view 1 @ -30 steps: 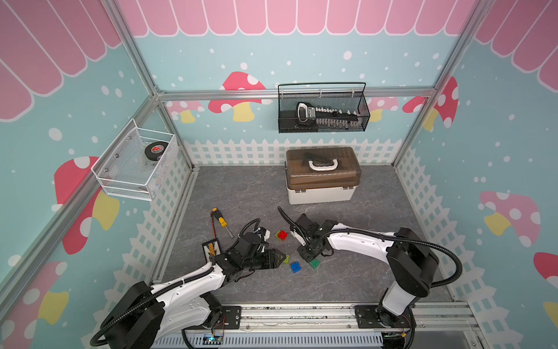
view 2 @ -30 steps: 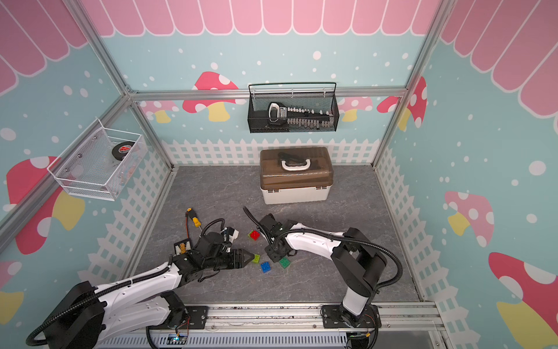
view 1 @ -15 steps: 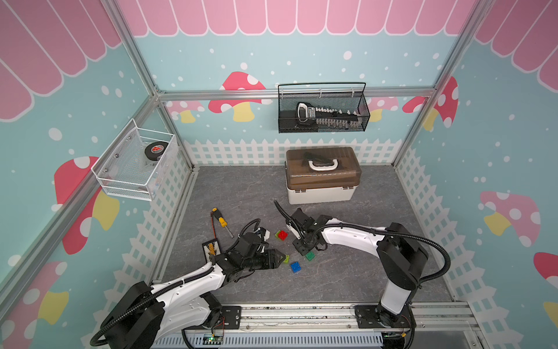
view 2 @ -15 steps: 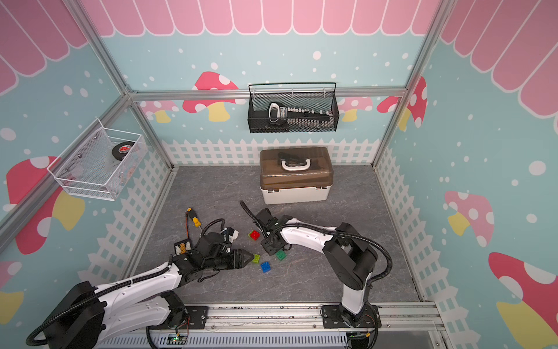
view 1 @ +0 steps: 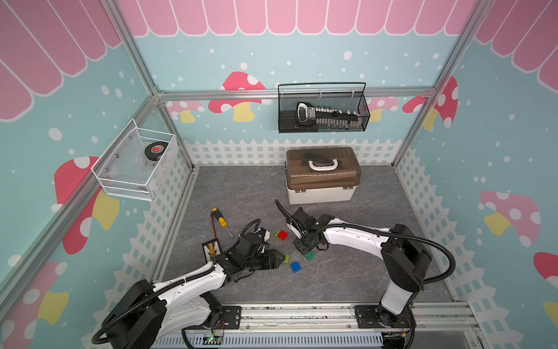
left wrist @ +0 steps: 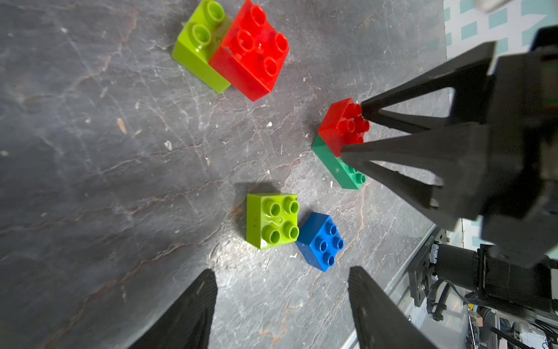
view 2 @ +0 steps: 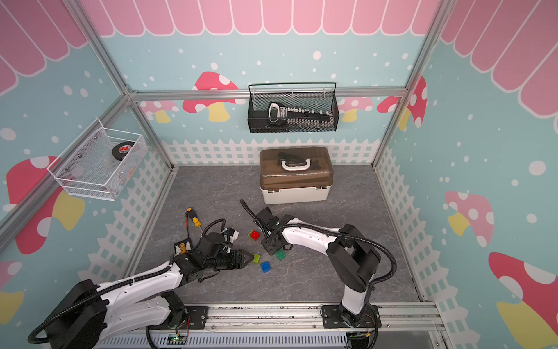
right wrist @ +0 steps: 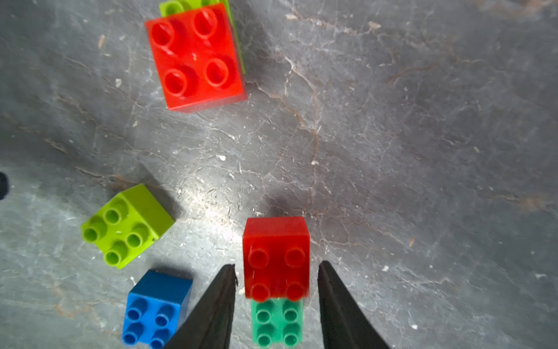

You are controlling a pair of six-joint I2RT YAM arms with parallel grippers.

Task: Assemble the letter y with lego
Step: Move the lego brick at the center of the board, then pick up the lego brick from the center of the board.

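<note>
Presently right gripper [right wrist: 277, 266] seen lower centre of frame, jaws parted clear of red brick [right wrist: 276, 238], judged seated on dark green bar [right wrist: 277, 323] as Y arm; left gripper [left wrist: 282, 272] spread, empty

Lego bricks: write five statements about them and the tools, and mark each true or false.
A red brick sits on the dark green brick. True.
The right tool clamps the blue brick. False: its jaws straddle the stacked red brick, with gaps either side.
The left tool is open and empty. True.
The blue brick is stacked on the loose lime brick. False: both rest on the floor, side by side.
A second red brick lies against the other lime brick. True.
</note>
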